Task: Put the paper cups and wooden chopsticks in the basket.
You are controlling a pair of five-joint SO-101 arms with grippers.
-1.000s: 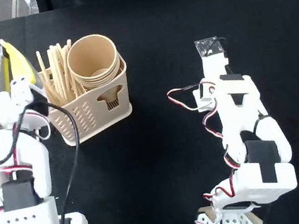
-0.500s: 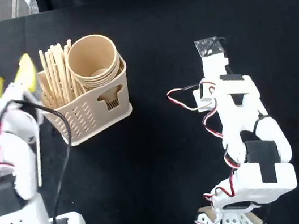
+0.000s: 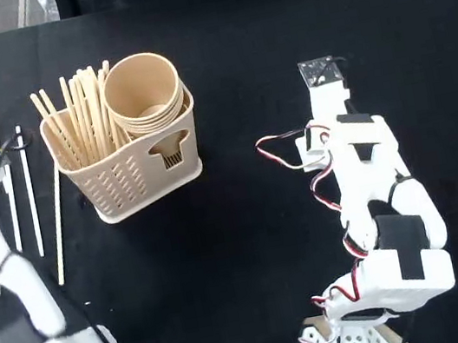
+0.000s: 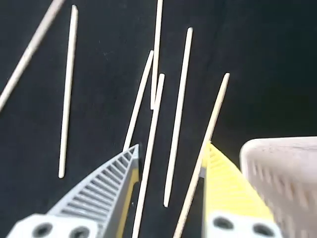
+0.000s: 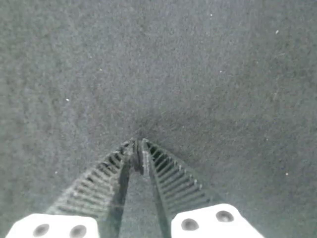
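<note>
**Under the left gripper: stray chopsticks not yet collected**

Beneath the left gripper (image 4: 171, 146), several loose chopsticks (image 4: 177, 124) lay flat on the black table (image 3: 275, 23), a couple overlapping. The jaws stood spread with nothing in them. Two sticks (image 4: 148, 158) ran up between them, and another lay tight along the yellow finger.

The basket (image 3: 137, 174) sat just beside that yellow finger, on its outer side. The paper cups (image 3: 143, 89) were nested inside it, with a bundle of chopsticks (image 3: 86, 107) standing next to them. So the cups looked done and most of the sticks too. The step in hand, as I judged it, was gathering the strays.

The next move would call for three things:
- dropping straight down over one stick;
- pinching it near its middle so it stays level;
- lifting it and tipping it into the side of the basket where the sticks stand.

Because some sticks overlapped, a pinch could drag a neighbour along.

Room to move:
- The basket wall was close on the yellow side, so there was little slack there.
- The grey finger's side had open cloth, with only thin sticks lying on it.

The right gripper (image 5: 137, 144) was pressed shut on nothing, over bare table and well apart from the basket. Open cloth lay between it and the basket. The far table edge was well beyond it, so it crowded nothing.
</note>
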